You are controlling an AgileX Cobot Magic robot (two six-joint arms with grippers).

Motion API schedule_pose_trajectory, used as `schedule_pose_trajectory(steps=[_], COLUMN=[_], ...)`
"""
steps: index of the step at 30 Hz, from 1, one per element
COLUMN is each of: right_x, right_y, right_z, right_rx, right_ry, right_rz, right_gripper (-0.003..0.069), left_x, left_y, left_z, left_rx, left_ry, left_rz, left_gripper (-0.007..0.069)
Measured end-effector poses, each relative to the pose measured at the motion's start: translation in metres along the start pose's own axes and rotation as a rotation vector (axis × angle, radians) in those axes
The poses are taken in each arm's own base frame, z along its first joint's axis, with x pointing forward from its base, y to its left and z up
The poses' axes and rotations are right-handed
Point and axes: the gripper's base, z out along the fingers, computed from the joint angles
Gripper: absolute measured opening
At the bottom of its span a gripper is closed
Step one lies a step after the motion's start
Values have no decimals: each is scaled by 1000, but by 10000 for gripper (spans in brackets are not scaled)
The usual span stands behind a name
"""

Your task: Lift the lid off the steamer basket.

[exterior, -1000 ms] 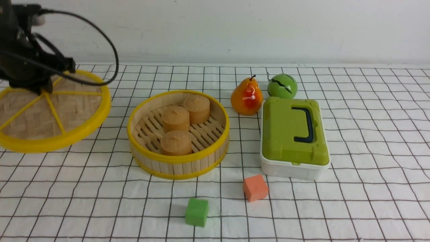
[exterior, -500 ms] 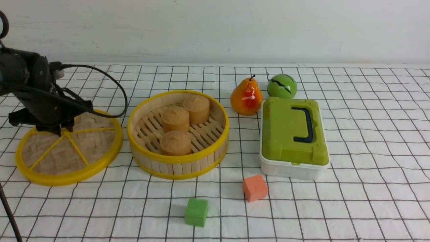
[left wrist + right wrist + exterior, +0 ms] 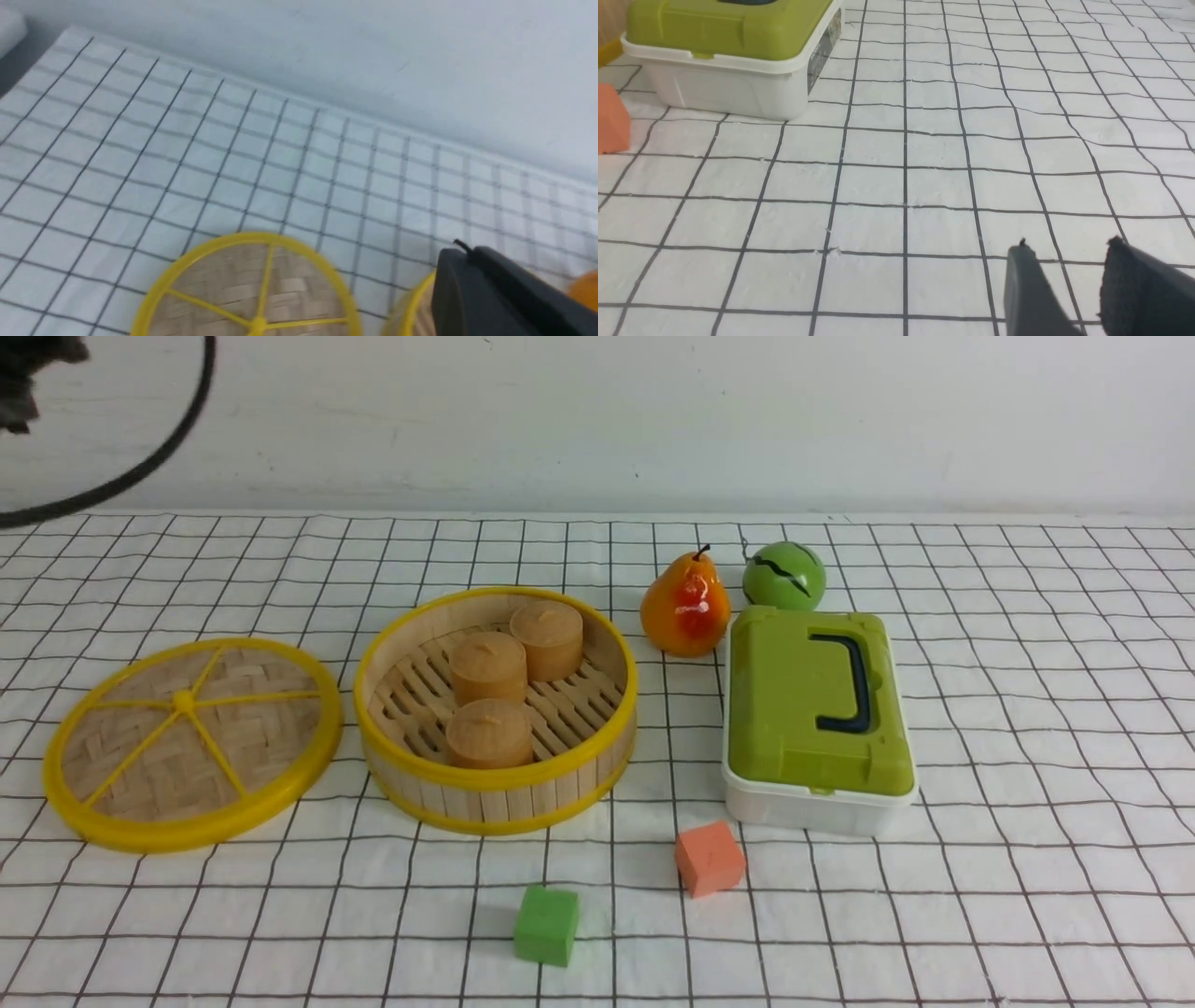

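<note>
Lid: flat round woven-bamboo disc w/ thick yellow plastic rim, spokes & hub (image 3: 140, 765); off the basket, flat on the desk w/ white, black-gridded cover (image 3: 317, 915), just left of the basket.
Basket: round shallow steamer tub, pale bamboo slats, yellow rims (image 3: 495, 798); uncovered, slatted floor showing.
Buns: 3 tan, round, domed pcs (image 3: 488, 735) inside basket.
L claw: black (image 3: 472, 254), up above desk, well apart from lid; tips together, nothing held.
R claw: dark grey (image 3: 1066, 245), tips apart, nothing btwn them.
Box: white rectangular plastic, green lid, dark handle (image 3: 817, 709); right of basket, lid on.
Pear: shiny orange-red w/ dark stem (image 3: 686, 605); btwn basket & box, twd the back.
Ball: round green item w/ dark stripes (image 3: 785, 576); behind box.
Blocks: small green one (image 3: 547, 925) in front of basket; small salmon-pink one (image 3: 710, 859) near box's front left corner.
</note>
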Motion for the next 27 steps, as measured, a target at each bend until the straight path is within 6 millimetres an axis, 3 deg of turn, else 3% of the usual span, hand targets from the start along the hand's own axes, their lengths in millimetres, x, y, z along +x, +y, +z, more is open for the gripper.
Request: schedule_pose_trajectory(steps=[2, 4, 5, 8, 10, 15, 18, 27], right_x=[0, 0, 0, 0, 0, 0, 0, 0], right_y=[0, 0, 0, 0, 0, 0, 0, 0], right_z=[0, 0, 0, 0, 0, 0, 0, 0], right_rx=[0, 0, 0, 0, 0, 0, 0, 0], right_ry=[0, 0, 0, 0, 0, 0, 0, 0], right_rz=[0, 0, 0, 0, 0, 0, 0, 1], right_gripper=[239, 239, 239, 239, 239, 239, 239, 239], left_x=[11, 29, 35, 75, 88, 137, 155, 177], left_y=[-2, 1, 2, 10, 12, 21, 25, 28], left_z=[-35, -58, -58, -87, -100, -154, -173, -185], left_rx=[61, 97, 99, 129, 144, 222, 253, 298], left_ry=[-69, -88, -76, -73, -90, -237, -315, -312], left_rz=[-34, -48, -55, -15, 1, 43, 48, 48], left_gripper=[-13, -13, -13, -13, -13, -13, -13, -13])
